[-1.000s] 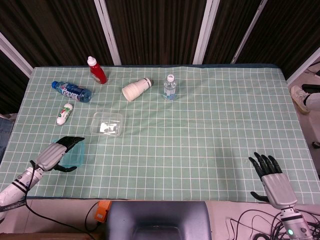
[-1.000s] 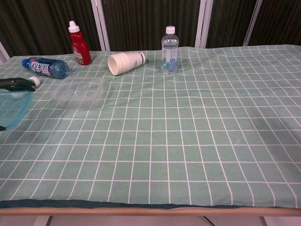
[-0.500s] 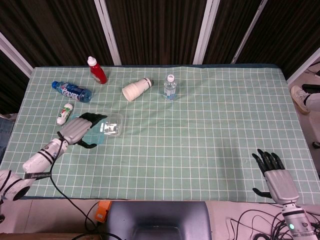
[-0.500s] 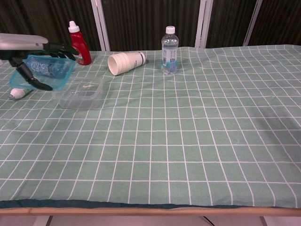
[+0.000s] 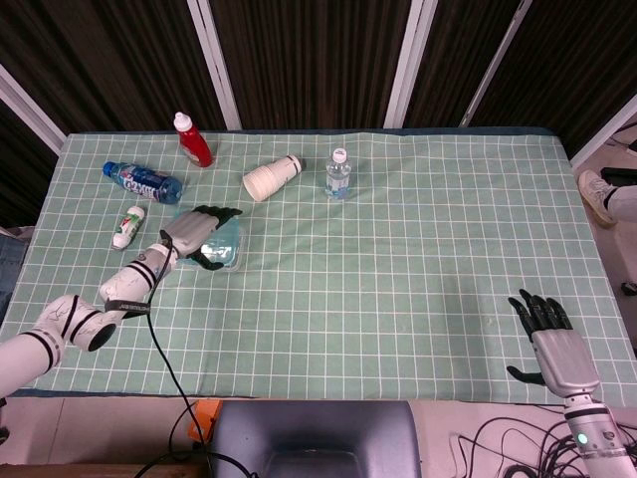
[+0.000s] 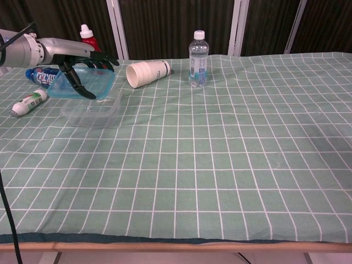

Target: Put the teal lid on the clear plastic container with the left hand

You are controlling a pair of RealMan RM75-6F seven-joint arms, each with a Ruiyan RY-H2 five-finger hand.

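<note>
My left hand (image 5: 200,232) (image 6: 82,65) holds the teal lid (image 6: 82,82) tilted, just above the clear plastic container (image 6: 91,111). In the head view the lid (image 5: 227,246) and hand cover most of the container (image 5: 235,261). Whether the lid touches the container's rim I cannot tell. My right hand (image 5: 550,337) rests open at the table's near right corner, fingers spread, holding nothing. It shows only in the head view.
Behind the container lie a blue water bottle (image 5: 142,181) and a tipped stack of paper cups (image 5: 272,176); a small white tube lies left of the container. A red sauce bottle (image 5: 192,139) and a small clear water bottle (image 5: 338,172) stand upright near the back edge.
My left hand has carried the teal lid from the near left of the table up and to the right, over the clear container. The right hand has moved slightly forward and to the right.
</note>
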